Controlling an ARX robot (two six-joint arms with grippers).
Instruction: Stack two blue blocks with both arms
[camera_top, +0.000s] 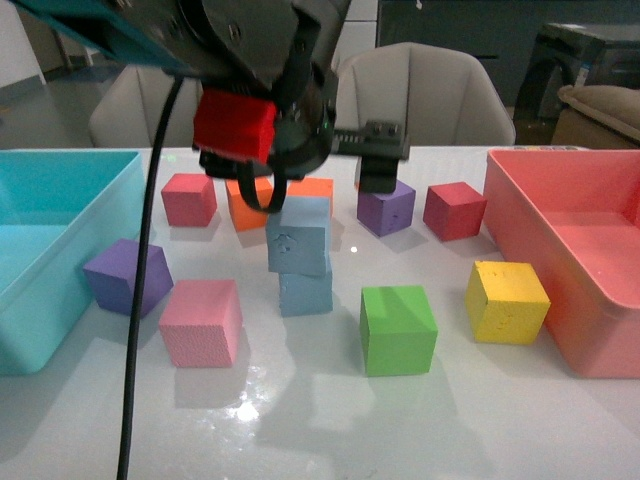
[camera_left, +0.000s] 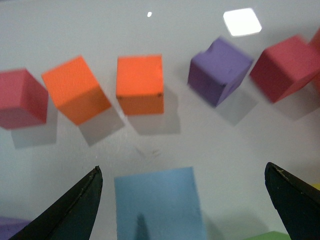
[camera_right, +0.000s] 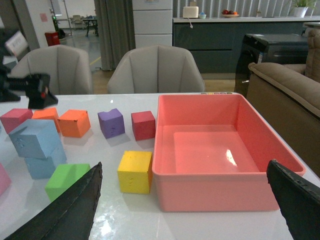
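Nothing is seen inside the pink bin (camera_right: 227, 150). One dented blue block (camera_top: 298, 236) sits tilted atop another (camera_top: 305, 291). Both grippers' jaws are spread, empty.

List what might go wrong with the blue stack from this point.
1. The upper blue block sits tilted and twisted on the lower blue block, so it may slide off.
2. The left hand is open and clear of the upper block; coming back crookedly could clip it and topple the stack.
3. A falling block could knock the nearby green block or pink block.
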